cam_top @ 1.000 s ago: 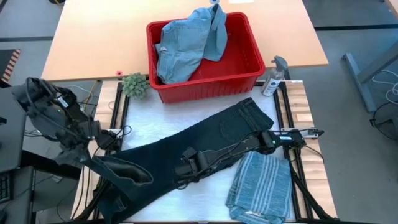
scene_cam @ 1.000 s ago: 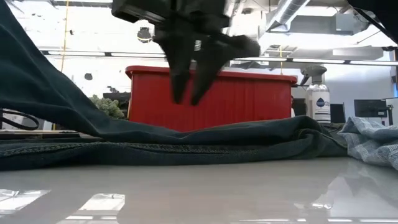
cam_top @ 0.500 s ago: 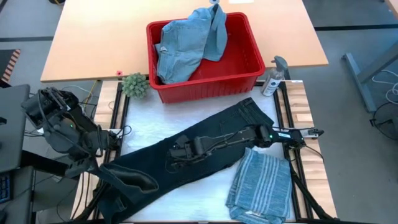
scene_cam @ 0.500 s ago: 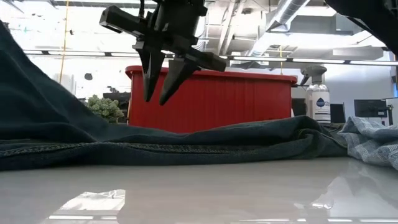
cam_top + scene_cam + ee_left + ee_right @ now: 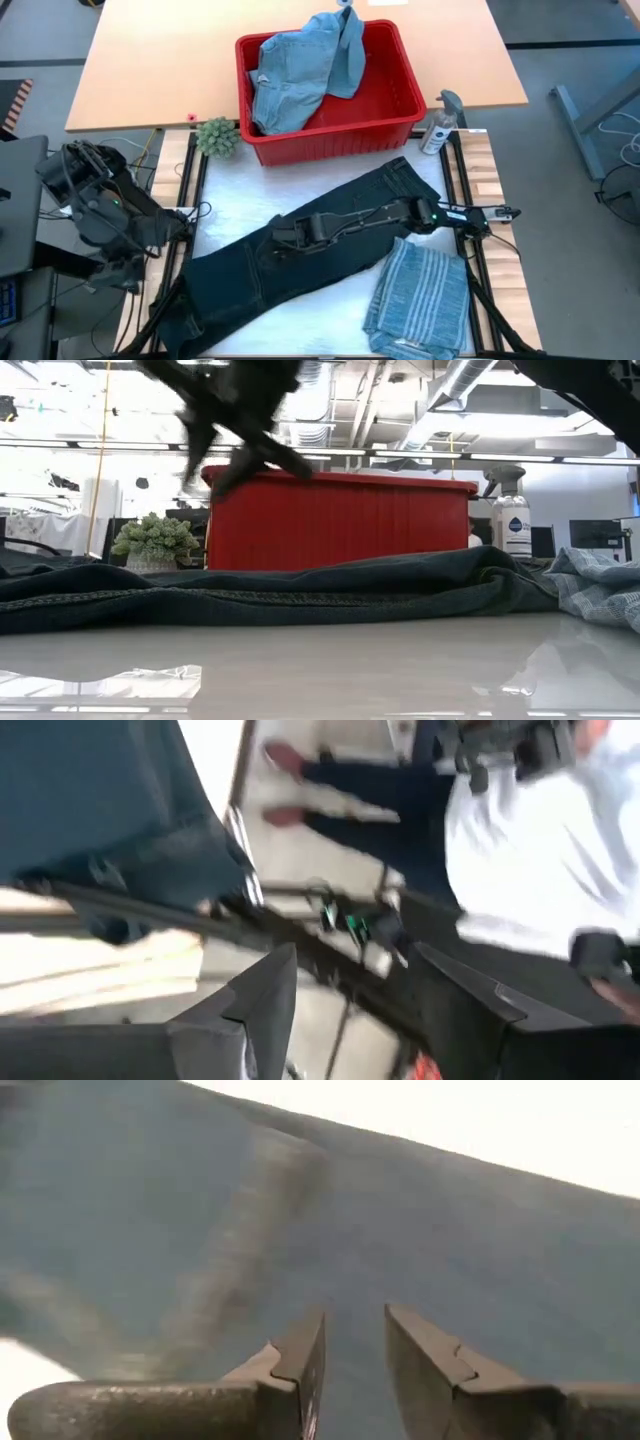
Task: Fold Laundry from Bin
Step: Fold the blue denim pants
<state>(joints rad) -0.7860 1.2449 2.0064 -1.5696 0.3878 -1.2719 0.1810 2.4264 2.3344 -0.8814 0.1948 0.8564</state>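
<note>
A: Dark navy denim, the trousers (image 5: 300, 255) lie spread in a long diagonal across the table (image 5: 240, 205), waistband toward 2 o'clock near the bin (image 5: 395, 55), the leg ends trailing off the edge at 7 o'clock.

B: And the tools?

A: The right tool (image 5: 288, 238) hovers low over the middle of the trousers, fingers a little apart with nothing between them; its wrist view shows only cloth beneath the gap. The left tool (image 5: 345, 1005) sits off the table's edge at about 9 o'clock, fingers spread and empty, the trouser hem lying free beside it.

B: So what's the step?

A: Flattening before the fold, I'd judge. To do it well, the leg ends hanging over the edge should come onto the table first, or the fold will skew.

B: Where should the grips go?

A: One at the hem, one near the waistband, both pinching only the top layers at the edge. Then carry the hem toward 2 o'clock, keeping the cloth taut but not dragging the lower part.

B: Anything in the way?

A: The folded striped towel (image 5: 420, 295) lies at 5 o'clock, touching the trousers' edge; a sweep could disturb it. Light blue garments (image 5: 300, 70) wait in the bin.
</note>
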